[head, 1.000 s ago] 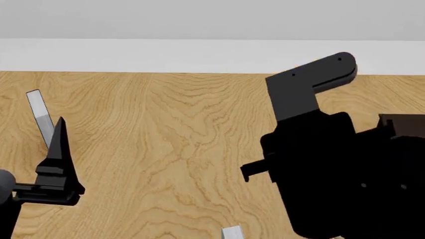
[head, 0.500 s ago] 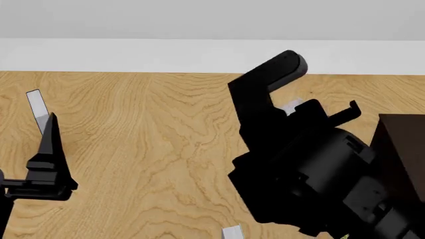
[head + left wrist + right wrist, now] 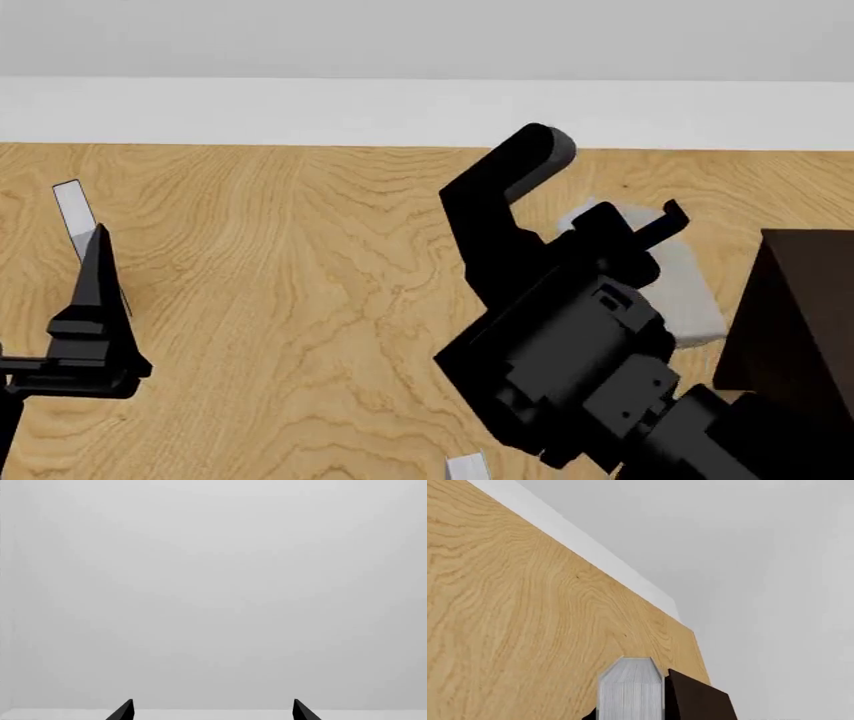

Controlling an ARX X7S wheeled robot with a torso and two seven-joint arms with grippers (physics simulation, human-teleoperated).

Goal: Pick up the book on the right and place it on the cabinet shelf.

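Observation:
My right gripper [image 3: 625, 228] is shut on the book [image 3: 683, 292], a pale grey slab that shows behind the black arm in the head view. The right wrist view shows the book [image 3: 630, 690] sticking out from between the jaws, above the wooden table. The dark brown cabinet shelf [image 3: 801, 320] stands just to the right of the book, and its corner [image 3: 697, 702] lies close beside the book. At the left, my left gripper [image 3: 99, 245] is open and holds nothing. The left wrist view shows its fingertips [image 3: 125, 711] wide apart against a plain grey wall.
Behind my left gripper stands another slim grey book [image 3: 74, 212], upright on the wooden table [image 3: 307, 280]. A small grey book top [image 3: 465, 467] shows at the bottom edge. A white wall band runs along the table's far edge.
My right arm has turned and swung left, and the grey book has come into sight beside the cabinet. My left gripper has shifted a little.

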